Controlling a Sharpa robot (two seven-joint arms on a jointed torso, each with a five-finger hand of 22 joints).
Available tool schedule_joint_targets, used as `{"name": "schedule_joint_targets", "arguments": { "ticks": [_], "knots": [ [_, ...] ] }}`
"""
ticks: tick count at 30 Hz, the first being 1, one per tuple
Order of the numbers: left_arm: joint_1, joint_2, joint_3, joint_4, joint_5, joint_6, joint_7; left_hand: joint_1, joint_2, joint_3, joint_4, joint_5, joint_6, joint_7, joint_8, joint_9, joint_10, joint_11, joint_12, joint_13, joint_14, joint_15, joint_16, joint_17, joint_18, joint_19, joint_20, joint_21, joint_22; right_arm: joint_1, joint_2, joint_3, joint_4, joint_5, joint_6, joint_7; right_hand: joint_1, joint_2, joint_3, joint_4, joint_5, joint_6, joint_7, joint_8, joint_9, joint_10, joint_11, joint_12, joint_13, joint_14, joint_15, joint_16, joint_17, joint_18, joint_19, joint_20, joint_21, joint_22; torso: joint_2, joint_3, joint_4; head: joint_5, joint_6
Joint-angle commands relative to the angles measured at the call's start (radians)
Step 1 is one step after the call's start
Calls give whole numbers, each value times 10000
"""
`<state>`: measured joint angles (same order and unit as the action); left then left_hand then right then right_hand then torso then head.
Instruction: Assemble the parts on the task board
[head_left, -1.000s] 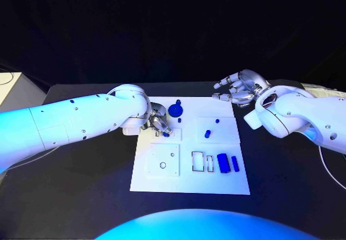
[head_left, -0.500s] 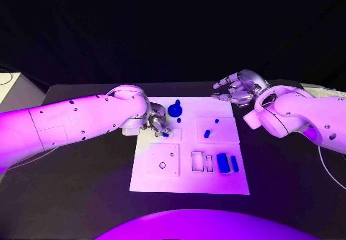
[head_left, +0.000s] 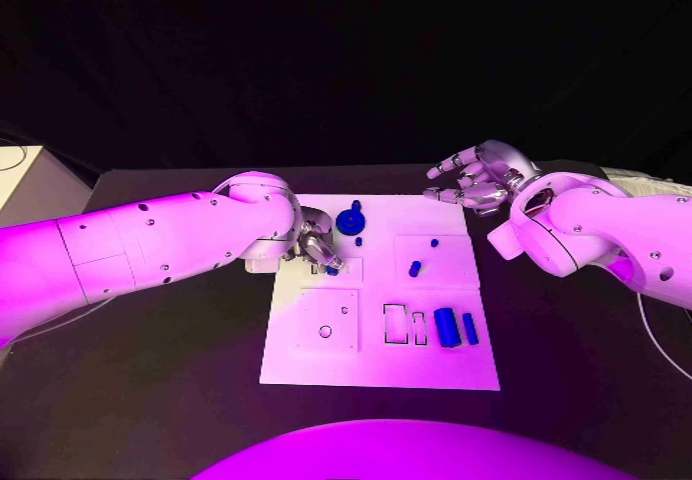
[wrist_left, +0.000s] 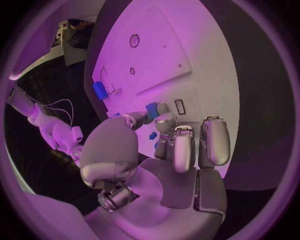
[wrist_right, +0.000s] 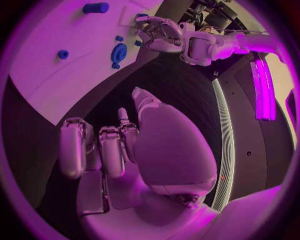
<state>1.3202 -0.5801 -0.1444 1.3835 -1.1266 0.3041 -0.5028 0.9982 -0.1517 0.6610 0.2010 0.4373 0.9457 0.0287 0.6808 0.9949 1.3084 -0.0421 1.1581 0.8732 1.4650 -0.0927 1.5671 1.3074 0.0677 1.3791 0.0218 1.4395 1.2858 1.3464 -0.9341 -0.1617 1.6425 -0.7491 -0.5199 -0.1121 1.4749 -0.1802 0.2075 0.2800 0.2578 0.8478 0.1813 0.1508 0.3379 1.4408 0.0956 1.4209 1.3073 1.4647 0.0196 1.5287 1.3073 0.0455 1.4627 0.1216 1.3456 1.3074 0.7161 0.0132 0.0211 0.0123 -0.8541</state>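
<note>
change: almost nothing has moved since the earlier frames; the left hand (head_left: 319, 248) stays low over the board's upper-left corner and the right hand (head_left: 475, 177) stays raised
table (head_left: 173, 400): black, carrying the white task board
task board (head_left: 378, 372): lies flat in the middle of the table, its long axis running away from the robot
left hand: fingers curled together on a small blue part (wrist_left: 152, 110), pinched at the fingertips just above the board
right hand: fingers apart and lightly curled, holding nothing, above the table beyond the board's far right corner
round part (head_left: 351, 222): one blue disc near the far edge, just beside the left hand
bar parts (head_left: 447, 327): two blue bars side by side near the board's right edge, long axes pointing away from the robot
peg parts (head_left: 414, 268): two small blue pegs on the right-centre square, well apart from both hands
</note>
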Motion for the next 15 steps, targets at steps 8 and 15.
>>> {"name": "schedule_joint_targets", "arguments": {
  "ticks": [8,15],
  "knots": [
    [-143,-63,19,56,-147,79,-176,133,18,2056,-2108,53,-5,-13,-33,14,40,3,37,8,1052,29,25,2614,-38,12,53,-2,12,-7,-6,3,4,-82,60,38,-119,13,50,13,-52,-78,-1,40,10,-85,-14,-39,1242,789,-22,-31,1662,94,-48,-18,-34,1212,-2,9,2,4,6],
    [-143,-75,47,60,-106,81,-179,147,33,2063,-2114,57,4,-16,-31,15,46,-1,35,1,1050,26,21,2607,-37,11,53,-3,10,-8,-10,3,-2,-82,60,34,-119,13,50,13,-52,-78,-1,40,10,-85,-14,-39,1242,789,-22,-31,1662,94,-48,-18,-34,1212,2,6,5,1,6]
  ]
}}
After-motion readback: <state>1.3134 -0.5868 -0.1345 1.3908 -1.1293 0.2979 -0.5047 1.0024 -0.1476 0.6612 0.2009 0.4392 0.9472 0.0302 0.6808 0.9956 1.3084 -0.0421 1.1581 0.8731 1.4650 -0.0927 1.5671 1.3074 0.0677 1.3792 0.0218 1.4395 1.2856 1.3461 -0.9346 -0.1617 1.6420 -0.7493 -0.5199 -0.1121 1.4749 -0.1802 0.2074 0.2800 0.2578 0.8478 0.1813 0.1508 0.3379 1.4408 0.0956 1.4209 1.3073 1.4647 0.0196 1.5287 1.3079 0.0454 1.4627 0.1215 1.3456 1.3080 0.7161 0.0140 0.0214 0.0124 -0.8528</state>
